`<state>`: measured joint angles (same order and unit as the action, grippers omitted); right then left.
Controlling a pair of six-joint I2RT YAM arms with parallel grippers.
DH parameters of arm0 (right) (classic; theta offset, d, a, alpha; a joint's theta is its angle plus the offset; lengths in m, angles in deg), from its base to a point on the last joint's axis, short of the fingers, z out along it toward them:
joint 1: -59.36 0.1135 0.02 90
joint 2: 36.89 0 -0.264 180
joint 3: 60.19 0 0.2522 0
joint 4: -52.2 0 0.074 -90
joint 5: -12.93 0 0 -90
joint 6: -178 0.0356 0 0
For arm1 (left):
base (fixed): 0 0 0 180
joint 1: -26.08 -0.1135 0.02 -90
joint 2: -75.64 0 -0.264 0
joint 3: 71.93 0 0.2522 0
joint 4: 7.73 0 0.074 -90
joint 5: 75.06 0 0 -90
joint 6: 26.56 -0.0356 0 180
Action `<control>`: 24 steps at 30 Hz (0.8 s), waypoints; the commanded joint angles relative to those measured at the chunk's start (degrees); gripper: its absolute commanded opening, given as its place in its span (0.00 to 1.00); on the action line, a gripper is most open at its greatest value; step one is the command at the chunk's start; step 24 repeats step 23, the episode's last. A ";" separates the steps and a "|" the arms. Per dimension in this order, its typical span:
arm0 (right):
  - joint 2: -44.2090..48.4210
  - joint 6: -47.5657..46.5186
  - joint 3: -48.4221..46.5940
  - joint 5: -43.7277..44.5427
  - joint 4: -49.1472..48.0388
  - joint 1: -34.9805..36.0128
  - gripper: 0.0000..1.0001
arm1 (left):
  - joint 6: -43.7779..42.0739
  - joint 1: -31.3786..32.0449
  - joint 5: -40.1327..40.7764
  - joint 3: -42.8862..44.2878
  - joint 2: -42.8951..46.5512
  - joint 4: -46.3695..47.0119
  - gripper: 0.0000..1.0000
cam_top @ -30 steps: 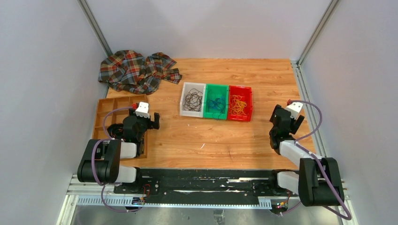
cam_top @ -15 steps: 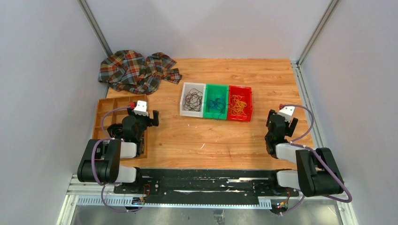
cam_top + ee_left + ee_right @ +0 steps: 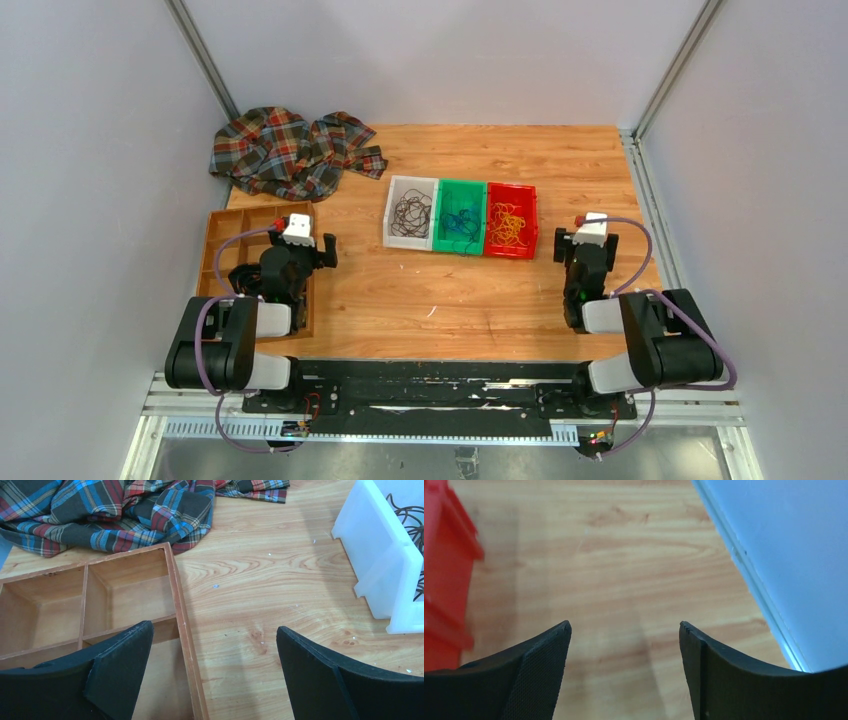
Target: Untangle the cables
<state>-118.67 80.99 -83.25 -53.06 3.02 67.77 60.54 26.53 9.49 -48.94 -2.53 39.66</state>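
Top external view: dark cables (image 3: 411, 214) lie in the white bin (image 3: 391, 212), blue cables (image 3: 461, 222) in the green bin (image 3: 462, 183) and yellow-orange cables (image 3: 507, 224) in the red bin (image 3: 512, 187), side by side mid-table. Left gripper (image 3: 215, 630) gapes wide and empty above the wooden tray (image 3: 172, 580) edge; right gripper (image 3: 624, 625) is wide and empty beside the red bin

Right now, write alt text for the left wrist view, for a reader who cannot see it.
The left end effector, open and empty, hovers over a wooden table at the edge of a divided wooden tray. A crumpled plaid cloth lies beyond the tray; a white bin holding dark cables sits at the right.
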 commanded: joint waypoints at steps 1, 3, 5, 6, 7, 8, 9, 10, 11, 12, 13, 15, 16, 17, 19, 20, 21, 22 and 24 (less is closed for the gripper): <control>1.39 2.64 -3.27 -4.64 3.79 -3.52 0.79 | 0.38 -0.35 1.50 1.47 -0.03 1.22 0.98; 1.17 2.50 -3.02 -4.67 3.15 -3.57 0.79 | 0.36 -0.35 1.59 1.48 -0.09 1.28 0.98; 0.86 2.36 -2.75 -4.71 2.13 -3.58 0.79 | 0.35 -0.30 1.59 1.42 -0.12 1.26 0.98; 0.76 2.39 -2.68 -4.72 1.92 -3.57 0.79 | 0.39 -0.31 1.59 1.48 -0.12 1.26 0.98; 0.69 2.29 -2.66 -4.71 1.72 -3.57 0.79 | 0.37 -0.33 1.59 1.49 -0.14 1.26 0.98; 0.66 2.28 -2.65 -4.68 1.68 -3.57 0.79 | 0.41 -0.29 1.59 1.48 -0.14 1.26 0.98; 0.61 2.26 -2.65 -4.74 1.61 -3.57 0.79 | 0.35 -0.35 1.59 1.41 -0.10 1.29 0.98; 0.59 2.26 -2.65 -4.69 1.59 -3.57 0.79 | 0.35 -0.36 1.59 1.40 -0.12 1.26 0.98; 0.46 2.26 -2.67 -4.75 1.57 -3.57 0.79 | 0.37 -0.32 1.59 1.44 -0.12 1.28 0.98; 0.43 2.26 -2.66 -4.76 1.51 -3.57 0.79 | 0.39 -0.30 1.59 1.44 -0.09 1.26 0.98; 0.47 2.28 -2.68 -4.76 1.50 -3.57 0.79 | 0.40 -0.35 1.61 1.49 -0.13 1.26 0.98; 0.39 2.26 -2.73 -4.72 1.50 -3.57 0.79 | 0.35 -0.28 1.60 1.41 -0.14 1.26 0.98; 0.39 2.26 -2.74 -4.69 1.46 -3.58 0.79 | 0.36 -0.30 1.59 1.45 -0.13 1.26 0.98; 0.31 2.26 -2.74 -4.75 1.50 -3.56 0.79 | 0.35 -0.30 1.60 1.42 -0.13 1.26 0.98; 0.22 2.34 -2.83 -4.74 1.50 -3.57 0.80 | 0.35 -0.35 1.59 1.44 -0.11 1.26 0.98; 0.22 2.36 -2.82 -4.74 1.44 -3.57 0.79 | 0.39 -0.28 1.59 1.47 -0.14 1.26 0.98; 0.26 2.35 -2.77 -4.75 1.32 -3.57 0.79 | 0.40 -0.30 1.59 1.47 -0.14 1.26 0.98; 0.25 2.27 -2.59 -4.72 1.09 -3.57 0.80 | 0.36 -0.34 1.59 1.46 -0.14 1.26 0.98; 0.34 2.18 -2.43 -4.76 0.80 -3.57 0.79 | 0.35 -0.35 1.59 1.47 -0.14 1.26 0.98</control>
